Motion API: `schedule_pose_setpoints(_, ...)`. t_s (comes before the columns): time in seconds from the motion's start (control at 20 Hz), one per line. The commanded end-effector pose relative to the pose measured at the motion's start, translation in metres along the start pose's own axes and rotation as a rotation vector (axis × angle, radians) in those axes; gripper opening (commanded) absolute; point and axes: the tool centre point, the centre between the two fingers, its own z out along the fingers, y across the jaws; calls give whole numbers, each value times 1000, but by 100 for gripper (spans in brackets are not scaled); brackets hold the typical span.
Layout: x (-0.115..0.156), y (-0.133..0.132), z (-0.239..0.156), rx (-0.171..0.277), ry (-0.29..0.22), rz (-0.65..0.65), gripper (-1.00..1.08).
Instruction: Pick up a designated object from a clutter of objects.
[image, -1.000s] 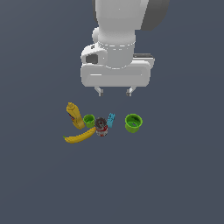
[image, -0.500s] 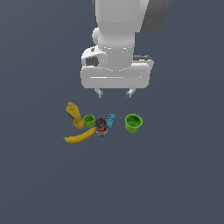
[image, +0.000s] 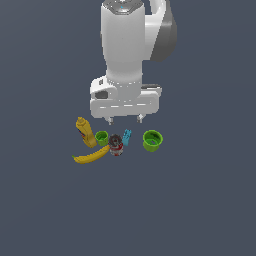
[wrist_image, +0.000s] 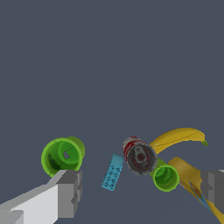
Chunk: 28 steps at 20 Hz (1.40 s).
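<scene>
While hanging above the clutter, white two-fingered gripper spread wide, empty. Small red-and-white cylindrical can with grey metal ends upright amid the pile, touching yellow banana, between small green cup and light-blue flat piece.

A glossy white arm with a grey elbow joint ends in a boxy white gripper bearing short grey fingertips.
</scene>
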Motion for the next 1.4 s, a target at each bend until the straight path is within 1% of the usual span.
schedule_pose_setpoints(0.0,-4,7,22,2,-7,-39,100)
schedule_pose_setpoints(0.35,-25,27,88,8,-29,-166,100)
schedule_pose_setpoints(0.65,-42,38,126,12,-43,-243,100)
schedule_pose_setpoints(0.95,-53,44,146,14,-50,-285,100)
schedule_pose_setpoints(1.35,-55,45,151,14,-52,-289,100)
